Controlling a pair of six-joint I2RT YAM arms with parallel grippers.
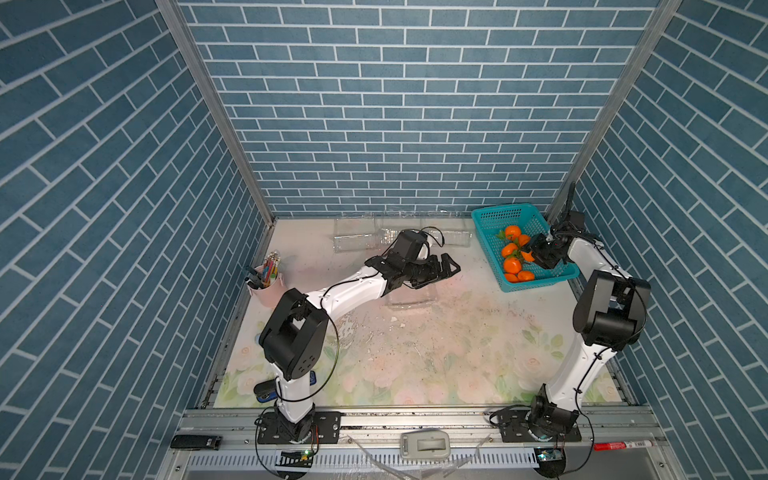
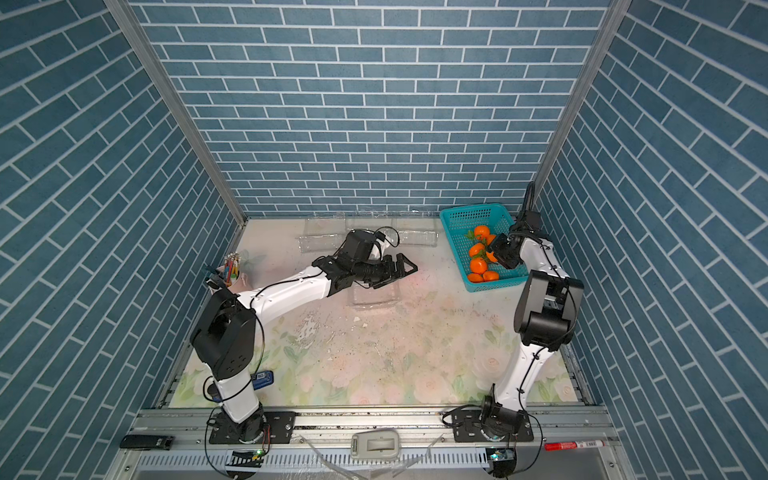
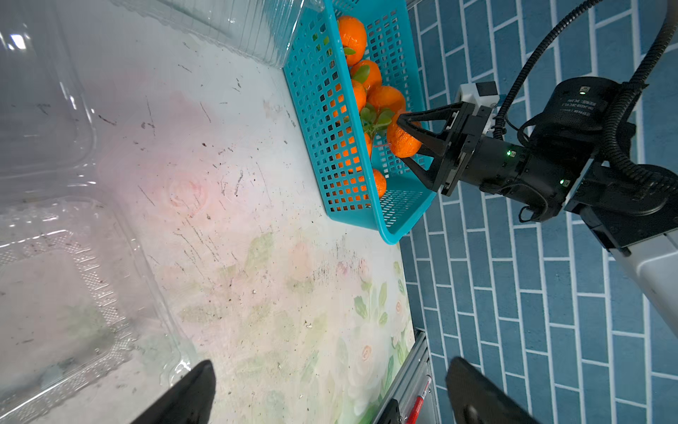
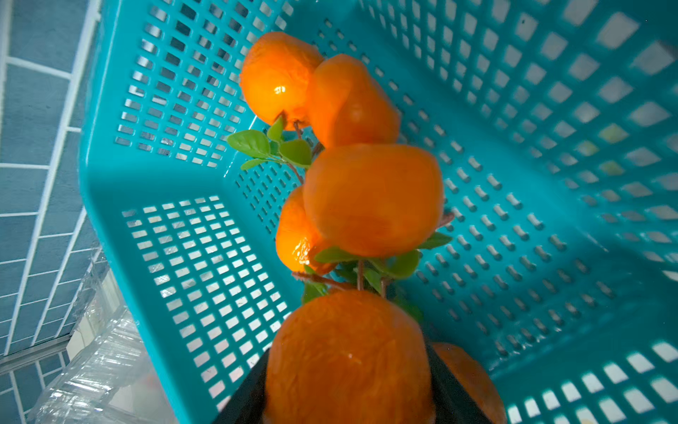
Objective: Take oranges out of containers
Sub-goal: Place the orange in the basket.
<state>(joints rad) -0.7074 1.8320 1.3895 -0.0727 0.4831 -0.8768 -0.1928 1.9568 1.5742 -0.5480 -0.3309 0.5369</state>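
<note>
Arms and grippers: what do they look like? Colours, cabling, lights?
Left arm and right arm: white link shells, black joint housings, thin black cables alongside. Left gripper and right gripper: black, skeletal triangular fingers. Right wrist shows green LEDs and corrugated black conduit.

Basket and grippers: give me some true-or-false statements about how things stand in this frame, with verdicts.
1. The right gripper is shut on an orange at the basket. True.
2. The left gripper holds a container. False: it is open and holds nothing.
3. Several oranges lie in the basket. True.
4. An orange lies in the container under the left arm. False: that container looks empty.
5. The pencil cup stands beside the basket. False: it is at the opposite side of the table.
</note>
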